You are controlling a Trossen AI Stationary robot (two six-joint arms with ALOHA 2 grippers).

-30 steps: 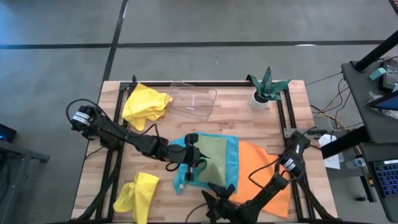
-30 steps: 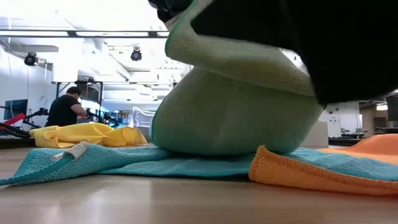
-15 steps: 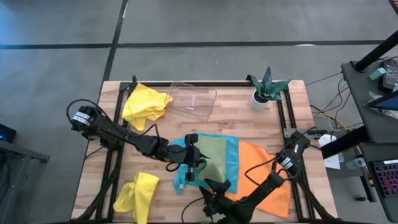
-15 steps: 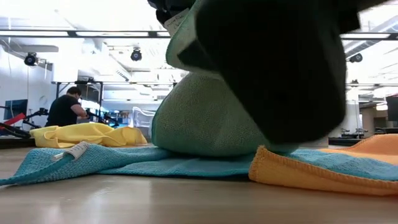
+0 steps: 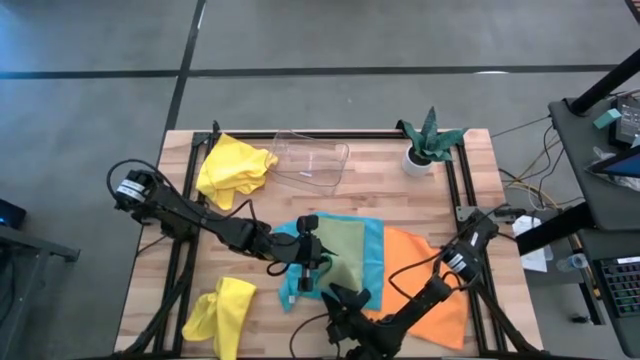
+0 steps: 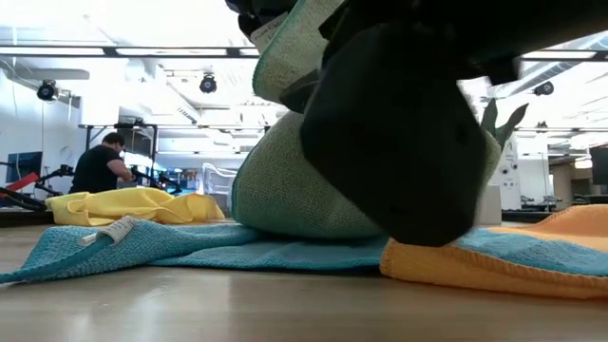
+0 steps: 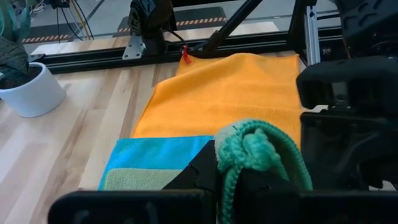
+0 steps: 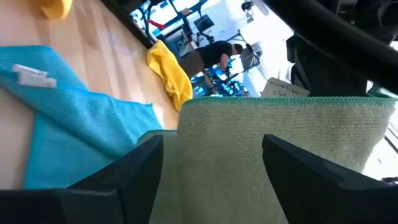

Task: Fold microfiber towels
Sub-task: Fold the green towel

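Sage green towel lifted at its left edge by left pincer, fold upright

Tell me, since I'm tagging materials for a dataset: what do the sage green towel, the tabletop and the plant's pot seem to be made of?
Sage green towel: soft, matte knitted cloth with fine looped pile, probably microfiber. Tabletop: pale wood planks with visible grain and seams, smooth finish. Pot: smooth white, faint sheen; ceramic or plastic, cannot tell.
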